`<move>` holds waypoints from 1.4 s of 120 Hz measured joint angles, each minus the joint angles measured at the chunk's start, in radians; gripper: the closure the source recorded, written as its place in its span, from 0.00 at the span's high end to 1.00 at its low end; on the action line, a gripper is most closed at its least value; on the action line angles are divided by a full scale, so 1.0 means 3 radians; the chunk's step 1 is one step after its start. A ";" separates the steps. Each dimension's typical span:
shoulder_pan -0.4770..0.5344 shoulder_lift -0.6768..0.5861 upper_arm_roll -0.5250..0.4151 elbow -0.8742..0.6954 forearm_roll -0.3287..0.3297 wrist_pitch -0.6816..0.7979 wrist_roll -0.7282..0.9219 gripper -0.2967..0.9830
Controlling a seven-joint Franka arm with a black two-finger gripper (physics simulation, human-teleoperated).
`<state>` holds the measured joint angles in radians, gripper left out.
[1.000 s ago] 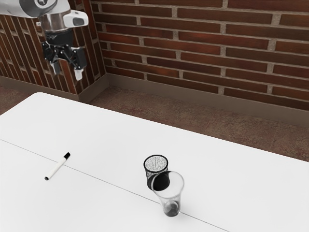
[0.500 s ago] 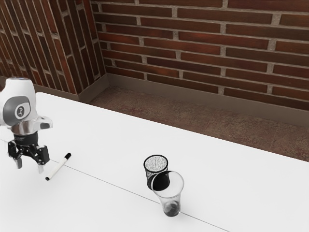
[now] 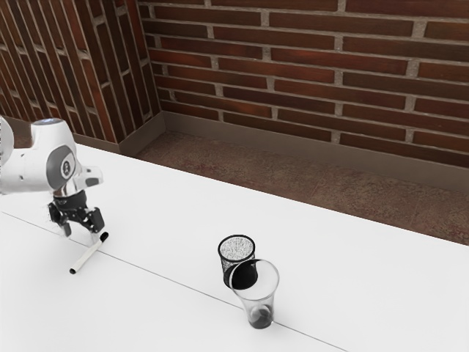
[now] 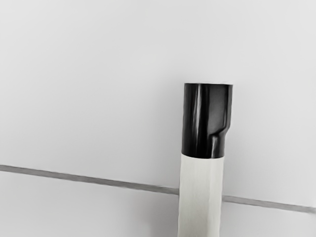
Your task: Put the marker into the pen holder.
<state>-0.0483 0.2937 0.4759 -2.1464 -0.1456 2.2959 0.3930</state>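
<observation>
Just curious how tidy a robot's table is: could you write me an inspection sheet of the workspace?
Surface: white table, thin grey line across it.
Job's things: slim white marker with black cap, lying down; round black mesh pen holder, upright.
Clutter: clear tapered cup, upright, overlapping the pen holder in the exterior view; touching or not, I cannot tell.
Pincer: black two-finger pincer, open, near the marker's capped end.
Cables: nothing seen.
Surroundings: red-brown brick wall, brown floor.

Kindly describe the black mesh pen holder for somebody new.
Start from the red brick wall and come down to the flat white table. On it, the pen holder is the round cup nearer the wall: its side is black mesh, while its neighbour is a clear, tapered tumbler.
</observation>
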 joint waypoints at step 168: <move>-0.0645 -0.0931 -0.0135 0.0211 -0.0186 -0.0148 0.0399 0.18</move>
<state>-0.2417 0.0144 0.4355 -2.0831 -0.2014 2.2515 0.5127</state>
